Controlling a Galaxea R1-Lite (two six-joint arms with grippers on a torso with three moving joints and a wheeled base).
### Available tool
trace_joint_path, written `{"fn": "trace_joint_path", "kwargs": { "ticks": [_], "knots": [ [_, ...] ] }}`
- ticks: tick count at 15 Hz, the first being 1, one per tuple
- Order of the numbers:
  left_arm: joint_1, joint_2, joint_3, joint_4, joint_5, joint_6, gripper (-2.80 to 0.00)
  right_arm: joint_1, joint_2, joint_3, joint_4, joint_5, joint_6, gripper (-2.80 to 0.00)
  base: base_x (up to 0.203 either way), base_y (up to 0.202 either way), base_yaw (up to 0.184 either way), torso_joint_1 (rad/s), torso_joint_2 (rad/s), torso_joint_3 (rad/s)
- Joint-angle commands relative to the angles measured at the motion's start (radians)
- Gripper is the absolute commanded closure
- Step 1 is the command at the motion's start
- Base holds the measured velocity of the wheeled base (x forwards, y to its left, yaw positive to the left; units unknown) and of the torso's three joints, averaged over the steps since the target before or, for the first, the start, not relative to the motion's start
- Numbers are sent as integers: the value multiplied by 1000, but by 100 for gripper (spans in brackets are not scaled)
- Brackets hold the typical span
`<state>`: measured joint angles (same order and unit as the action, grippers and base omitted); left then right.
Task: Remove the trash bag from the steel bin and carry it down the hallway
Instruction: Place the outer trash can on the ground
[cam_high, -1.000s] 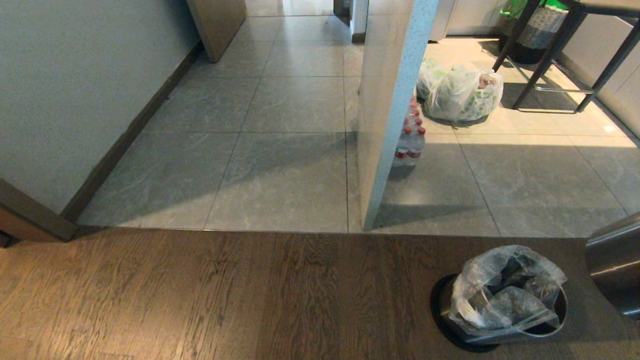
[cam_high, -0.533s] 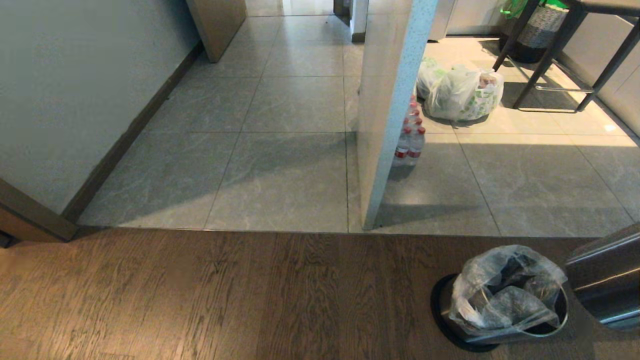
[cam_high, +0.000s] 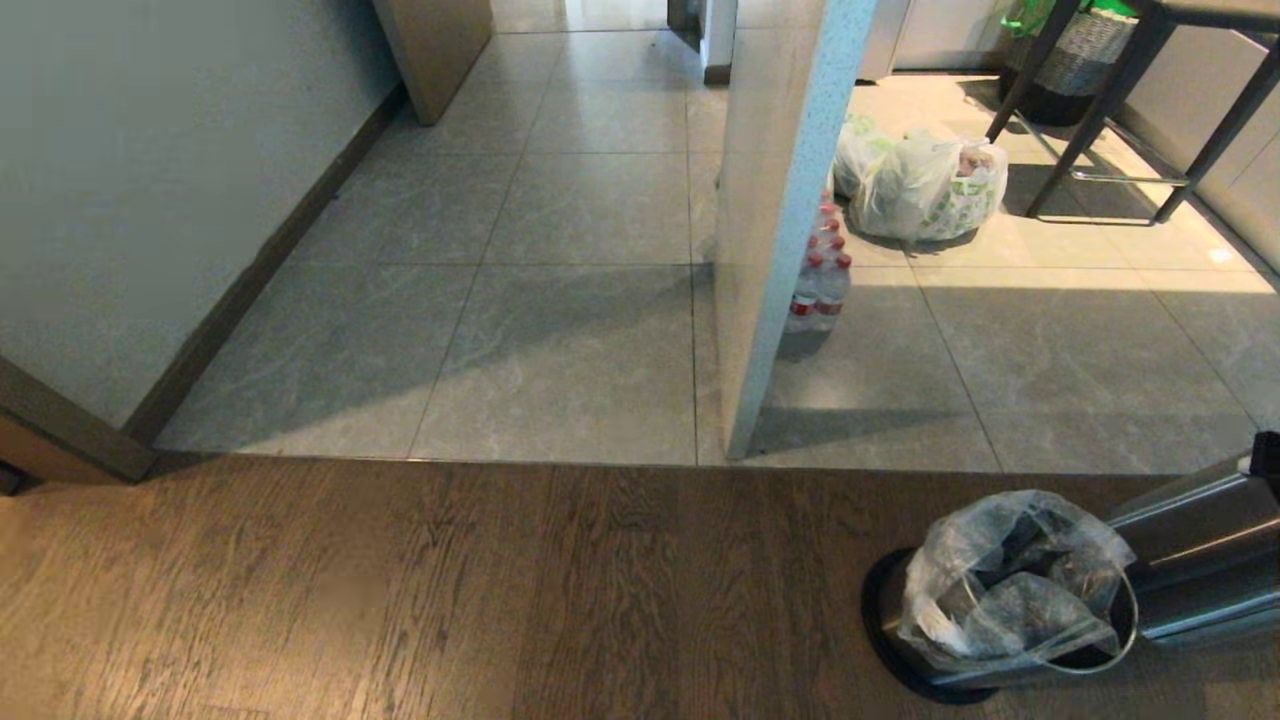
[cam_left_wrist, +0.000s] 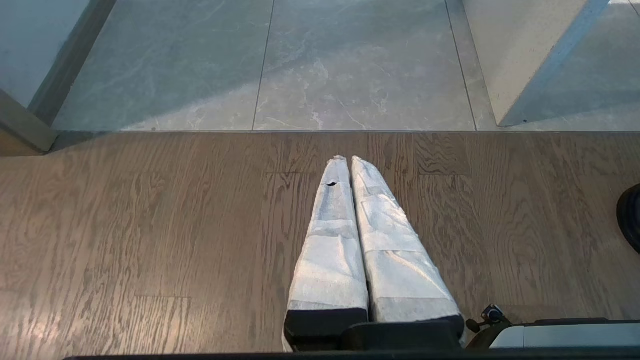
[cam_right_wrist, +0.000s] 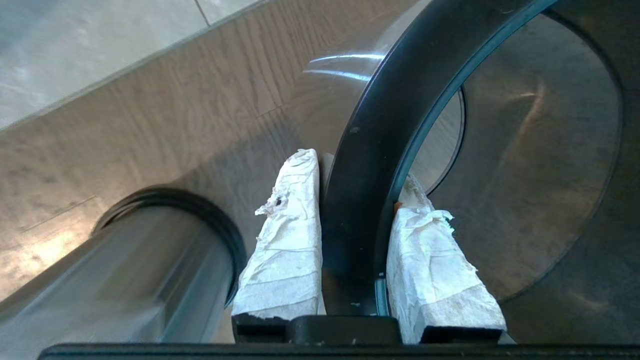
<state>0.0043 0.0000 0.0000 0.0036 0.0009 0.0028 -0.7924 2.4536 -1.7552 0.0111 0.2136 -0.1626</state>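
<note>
**A:** Down at the robot's right side, what did the right gripper (cam_right_wrist: 358, 170) have?

**B:** Its cloth-wrapped fingers (cam_right_wrist: 285, 235) were clamped across the black rim ring of the steel bin (cam_right_wrist: 530, 150), one outside the wall and one inside. The bin was a brushed-metal cylinder with a shiny inner wall. In the head view it lay tilted at the right edge, its near end right beside the bag.

**A:** And the trash bag (cam_high: 1010, 585)?

**B:** It was a thin, see-through film, greyish and heavily wrinkled, bunched open at the top with dark shapes showing through. It sat in a round inner pail (cam_high: 1000, 672) with a thin wire handle, and the pail stood on a black disc (cam_high: 880, 610) on the wood floor (cam_high: 400, 590).

**A:** The left gripper (cam_left_wrist: 348, 161)?

**B:** Its two padded fingers were pressed together with nothing between them, hanging over the brown, grained planks.

**A:** Farther out?

**B:** The planks ended at a straight edge, and beyond it lay large matte grey tiles (cam_high: 560, 350) with pale veining. A pale speckled partition (cam_high: 770, 200) stood on them, with a pack of red-capped bottles (cam_high: 822, 285) against its right face. Behind those a white bag with green print (cam_high: 925, 190) sat slumped on sunlit tile, near the dark angled legs (cam_high: 1100, 120) of a piece of furniture. A woven basket (cam_high: 1080, 55) with a green liner stood farthest back on the right.
</note>
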Motion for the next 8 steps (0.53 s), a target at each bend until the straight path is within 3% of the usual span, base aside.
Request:
{"fn": "trace_joint_path", "kwargs": {
  "ticks": [1,7,8],
  "knots": [
    [0,0,3,-1,1,0,0,10,115,-69,-2,4,-16,0,0,0,0,0,0,0],
    [0,0,3,-1,1,0,0,16,165,-106,-2,14,-41,0,0,0,0,0,0,0],
    [0,0,3,0,1,0,0,16,162,-97,7,27,-49,-276,0,0,0,0,0,0]
  ]
}}
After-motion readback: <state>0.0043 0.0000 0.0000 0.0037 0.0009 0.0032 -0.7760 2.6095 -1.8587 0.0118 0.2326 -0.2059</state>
